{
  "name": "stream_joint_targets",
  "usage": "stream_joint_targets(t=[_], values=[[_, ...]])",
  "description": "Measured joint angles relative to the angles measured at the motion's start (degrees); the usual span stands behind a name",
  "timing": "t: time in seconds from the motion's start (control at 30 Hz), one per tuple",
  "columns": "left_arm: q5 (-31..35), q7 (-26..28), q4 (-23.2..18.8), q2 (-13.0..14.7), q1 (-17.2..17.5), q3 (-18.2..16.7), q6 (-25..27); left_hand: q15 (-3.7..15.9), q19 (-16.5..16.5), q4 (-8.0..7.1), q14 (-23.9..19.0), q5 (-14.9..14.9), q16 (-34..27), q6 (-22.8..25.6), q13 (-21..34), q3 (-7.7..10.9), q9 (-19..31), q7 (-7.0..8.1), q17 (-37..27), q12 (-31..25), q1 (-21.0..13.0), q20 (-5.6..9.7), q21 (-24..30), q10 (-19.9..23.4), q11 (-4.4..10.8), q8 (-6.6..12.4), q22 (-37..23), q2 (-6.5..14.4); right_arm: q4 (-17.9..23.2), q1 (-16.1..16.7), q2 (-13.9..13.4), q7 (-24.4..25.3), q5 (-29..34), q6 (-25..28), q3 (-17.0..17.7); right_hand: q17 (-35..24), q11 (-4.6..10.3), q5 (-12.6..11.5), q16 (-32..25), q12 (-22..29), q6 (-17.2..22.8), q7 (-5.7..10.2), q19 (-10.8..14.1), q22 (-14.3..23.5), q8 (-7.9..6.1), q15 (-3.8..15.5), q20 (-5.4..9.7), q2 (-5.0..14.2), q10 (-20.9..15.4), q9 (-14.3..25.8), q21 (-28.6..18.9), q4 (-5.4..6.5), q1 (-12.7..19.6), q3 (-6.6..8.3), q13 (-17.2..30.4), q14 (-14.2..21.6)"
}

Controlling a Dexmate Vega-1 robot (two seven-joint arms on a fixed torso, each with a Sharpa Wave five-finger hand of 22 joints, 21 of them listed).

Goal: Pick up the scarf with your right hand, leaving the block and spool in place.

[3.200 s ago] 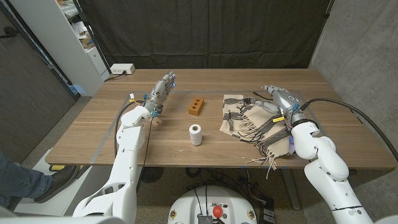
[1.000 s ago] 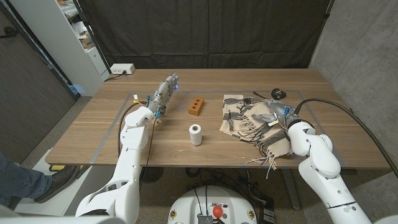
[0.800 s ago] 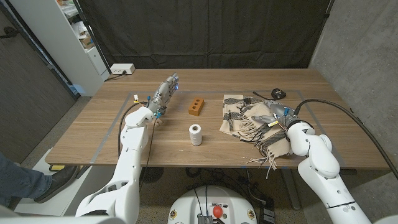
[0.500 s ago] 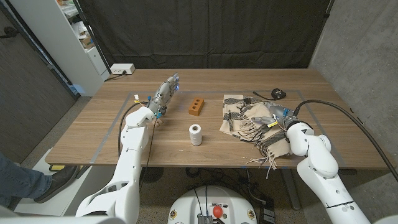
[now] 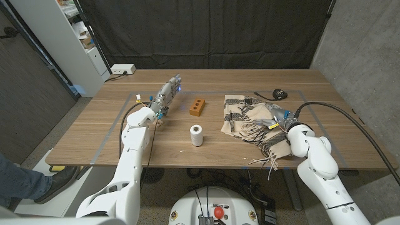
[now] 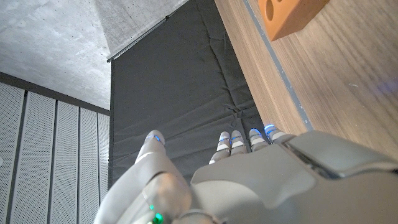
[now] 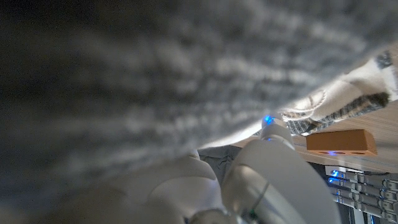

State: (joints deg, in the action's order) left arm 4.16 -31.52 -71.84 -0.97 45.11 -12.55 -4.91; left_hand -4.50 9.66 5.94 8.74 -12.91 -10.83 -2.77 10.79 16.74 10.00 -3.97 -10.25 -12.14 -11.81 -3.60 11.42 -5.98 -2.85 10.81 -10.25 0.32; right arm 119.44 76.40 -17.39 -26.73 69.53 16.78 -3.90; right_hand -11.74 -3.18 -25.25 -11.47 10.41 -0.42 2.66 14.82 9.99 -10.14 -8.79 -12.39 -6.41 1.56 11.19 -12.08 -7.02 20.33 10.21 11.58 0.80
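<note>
A beige scarf (image 5: 245, 120) with dark stripes and fringe lies bunched on the table's right side. My right hand (image 5: 270, 115) rests on its right part, fingers sunk among the folds, so its grip is hidden. In the right wrist view the scarf's cloth (image 7: 155, 68) hangs blurred right over my right hand (image 7: 261, 180). An orange block (image 5: 197, 107) with holes sits mid-table, and is also seen in the wrist views (image 6: 289, 15) (image 7: 341, 140). A white spool (image 5: 197, 135) stands nearer me. My left hand (image 5: 166, 92) is left of the block, fingers straight and apart, holding nothing.
A small black round object (image 5: 279, 94) lies behind the scarf at the back right. A white power strip (image 5: 122, 69) sits at the table's far left corner, beside a white shelf (image 5: 75, 37). A person's leg (image 5: 19, 181) shows at bottom left.
My right hand has come down from behind the scarf onto its right part and shifted slightly toward me, uncovering the black object. The left hand, block and spool have stayed put.
</note>
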Motion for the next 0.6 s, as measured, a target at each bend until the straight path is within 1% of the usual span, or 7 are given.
stream_joint_targets(t=[0.07,0.2,0.43,0.47,0.6], values=[[0.11,0.00,0.10,0.02,-0.07,0.04,0.04,0.00,0.00,0.00,0.00,0.00,0.00,0.00,0.00,0.00,0.00,0.00,0.00,0.00,0.00,0.00,0.00,0.00,0.00,0.00,0.00,0.00,-0.23,-0.04,0.05,0.00,-0.03,0.05,-0.09,0.00,0.00,0.00,0.00,0.00,0.00,0.00,0.09,0.00,-0.28,0.00,-0.09,0.00,0.00,0.00,0.00,0.00,0.00,0.00,0.00,0.00],[0.34,0.00,0.23,0.05,-0.23,0.15,0.10,0.00,0.00,0.00,0.00,0.00,0.00,0.23,0.00,0.00,0.00,0.23,0.00,0.00,0.00,0.00,-0.04,0.00,0.00,0.00,0.00,0.00,-0.94,-0.16,0.10,0.22,-0.31,0.30,-0.31,0.00,0.00,0.00,0.00,0.00,0.00,0.00,0.38,0.00,-0.28,0.00,0.14,0.00,0.00,0.00,0.00,0.00,0.00,0.00,-0.13,0.00],[0.54,-0.01,0.43,0.06,-0.38,0.19,0.14,0.00,0.02,0.00,0.00,0.00,0.00,0.31,0.00,0.00,0.00,0.31,0.00,0.00,0.00,-0.01,-0.23,-0.20,0.20,0.00,0.00,0.00,-1.95,-0.45,0.11,0.69,-0.48,0.65,-0.74,0.00,0.00,0.00,-0.22,0.00,-0.20,0.21,0.90,-0.01,-0.28,0.01,-0.09,0.00,-0.01,0.00,-0.01,0.00,0.00,0.00,-0.13,0.02],[0.57,-0.01,0.50,0.06,-0.38,0.20,0.14,0.00,0.23,0.00,0.00,0.00,0.00,0.31,0.00,0.00,0.00,0.31,0.00,0.00,0.00,-0.22,-0.23,-0.20,0.20,0.00,0.00,0.00,-2.08,-0.50,0.11,0.76,-0.50,0.75,-0.82,0.00,0.00,0.00,-0.23,0.00,-0.20,0.21,0.90,-0.01,-0.28,0.13,-0.09,0.00,-0.01,0.00,-0.13,0.00,0.00,0.00,-0.13,0.14],[0.63,-0.01,0.68,0.06,-0.41,0.20,0.14,0.00,0.31,0.00,0.00,0.00,0.00,0.31,0.00,0.00,0.00,0.31,0.00,0.00,0.00,-0.30,-0.23,-0.20,0.20,0.00,0.00,0.00,-2.52,-0.70,0.11,0.84,-0.52,0.93,-1.07,0.00,0.00,0.00,-0.23,0.37,-0.20,0.21,1.25,-0.02,-0.28,0.22,0.21,0.00,-0.01,0.00,-0.23,0.00,0.00,0.00,-0.13,0.23]])
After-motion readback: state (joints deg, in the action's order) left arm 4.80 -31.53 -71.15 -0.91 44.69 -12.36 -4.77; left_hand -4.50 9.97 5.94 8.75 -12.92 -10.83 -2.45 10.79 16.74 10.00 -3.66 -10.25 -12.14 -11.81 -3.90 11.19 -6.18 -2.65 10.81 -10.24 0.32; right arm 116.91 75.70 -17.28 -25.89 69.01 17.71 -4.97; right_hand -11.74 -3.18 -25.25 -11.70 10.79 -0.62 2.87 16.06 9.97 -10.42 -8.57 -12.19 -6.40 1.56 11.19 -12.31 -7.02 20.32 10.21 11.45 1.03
